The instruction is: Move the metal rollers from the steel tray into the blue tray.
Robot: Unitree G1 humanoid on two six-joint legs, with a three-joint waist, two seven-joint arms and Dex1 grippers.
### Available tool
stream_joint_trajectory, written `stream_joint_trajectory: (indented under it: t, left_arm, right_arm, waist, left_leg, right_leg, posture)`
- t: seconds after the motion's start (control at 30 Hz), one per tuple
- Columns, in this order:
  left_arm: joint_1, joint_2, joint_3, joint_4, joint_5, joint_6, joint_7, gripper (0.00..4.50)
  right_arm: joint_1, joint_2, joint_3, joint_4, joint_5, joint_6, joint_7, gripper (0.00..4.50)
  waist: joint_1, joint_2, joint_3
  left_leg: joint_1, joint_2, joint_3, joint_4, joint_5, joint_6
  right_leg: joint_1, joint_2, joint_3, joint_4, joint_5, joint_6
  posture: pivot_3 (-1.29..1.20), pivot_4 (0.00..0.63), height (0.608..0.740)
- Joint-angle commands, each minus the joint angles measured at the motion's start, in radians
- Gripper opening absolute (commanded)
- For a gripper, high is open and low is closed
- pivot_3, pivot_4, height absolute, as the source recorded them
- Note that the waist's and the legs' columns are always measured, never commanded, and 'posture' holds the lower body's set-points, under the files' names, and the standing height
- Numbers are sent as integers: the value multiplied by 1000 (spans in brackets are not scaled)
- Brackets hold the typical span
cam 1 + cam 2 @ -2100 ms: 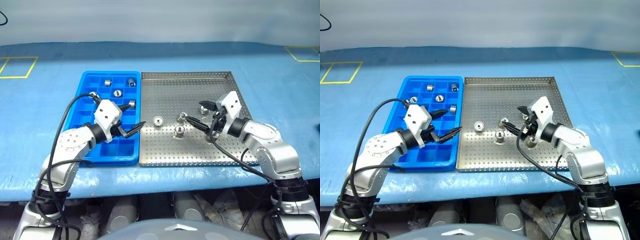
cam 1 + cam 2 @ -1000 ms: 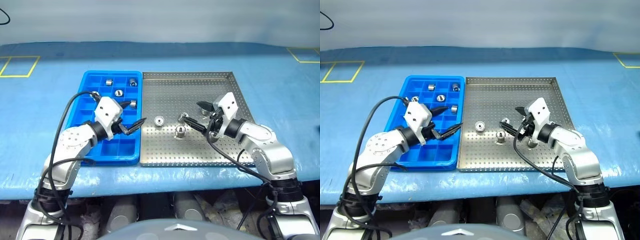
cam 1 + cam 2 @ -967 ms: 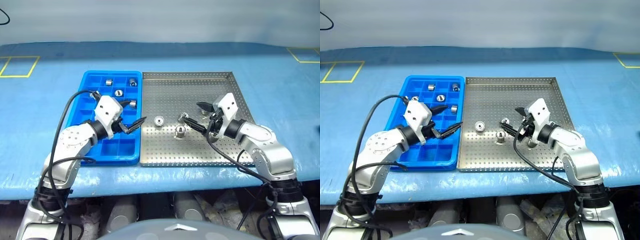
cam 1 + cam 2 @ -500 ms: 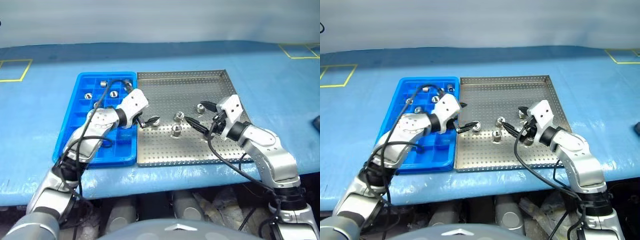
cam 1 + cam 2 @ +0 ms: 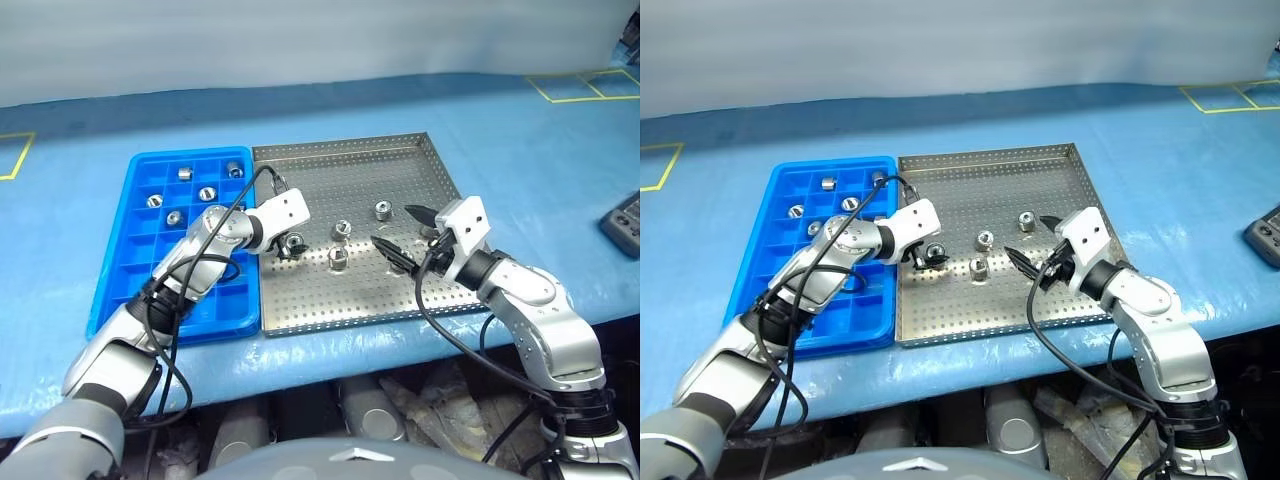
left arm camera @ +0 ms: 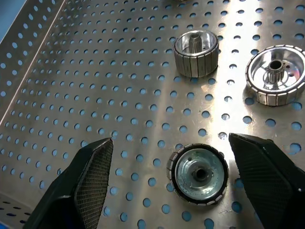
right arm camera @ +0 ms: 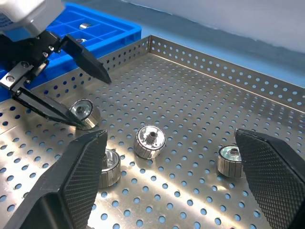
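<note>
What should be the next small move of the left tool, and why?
Probably lower the left tool a little and close it on the metal roller. In the left wrist view its two fingers stand open on either side of this roller, which lies flat on the steel tray, and no finger seems to touch it yet. Once gripped, it can go to the blue tray.
</note>
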Motion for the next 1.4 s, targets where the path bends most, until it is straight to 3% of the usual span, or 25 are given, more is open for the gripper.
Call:
stream_joint_trajectory:
  t: [0.03,0.2,0.3,0.43,0.6,0.7,1.1,1.4]
  left_arm:
    - [-27,-13,-12,22,34,-5,-14,4223]
    - [-27,-14,-21,44,53,0,-35,4223]
    - [-25,-20,-17,58,61,3,-39,3608]
    - [-23,-25,-10,60,67,9,-42,2281]
    - [-18,-25,-3,58,69,10,-44,2281]
    - [-14,-23,7,51,67,11,-40,1708]
    - [39,-1,127,-126,-2,41,-42,1701]
    - [196,99,407,-475,-85,166,21,1701]
  right_arm:
    - [-8,5,-17,-33,2,-28,-4,4496]
    - [-7,8,-14,-30,-1,-36,-5,4496]
    - [-6,11,-14,-29,-2,-40,-5,4500]
    - [-7,13,-16,-27,-3,-45,-7,4500]
    - [-8,15,-16,-25,-4,-48,-11,4500]
    - [-11,16,-13,-22,-6,-49,-11,4500]
    - [-42,29,20,19,-4,-41,20,4500]
    - [-143,18,126,139,-28,-42,137,4500]
  waist:
    - [0,0,0]
    - [-2,0,0]
    - [-4,0,0]
    - [-13,0,0]
    - [-21,0,0]
    - [-24,0,0]
    - [-21,0,0]
    - [-8,1,0]
  left_leg:
    - [0,0,0,0,0,0]
    - [0,0,0,0,0,0]
    - [1,0,0,0,0,0]
    - [1,0,2,0,0,0]
    - [1,0,2,0,0,0]
    - [1,0,2,0,0,0]
    - [1,0,3,0,0,0]
    - [1,1,3,0,0,0]
  right_leg:
    - [0,0,0,0,0,0]
    - [0,0,0,0,0,0]
    - [0,0,1,0,0,0]
    - [0,0,2,1,1,1]
    - [0,0,3,1,1,2]
    - [0,0,3,1,1,2]
    - [-1,0,4,1,1,2]
    - [-2,0,5,1,4,-3]
  posture:
    - [-278,150,740]
    - [-276,150,740]
    - [-276,150,740]
    - [-277,150,740]
    - [-277,150,740]
    - [-277,150,740]
    - [-223,150,740]
    - [-150,150,740]
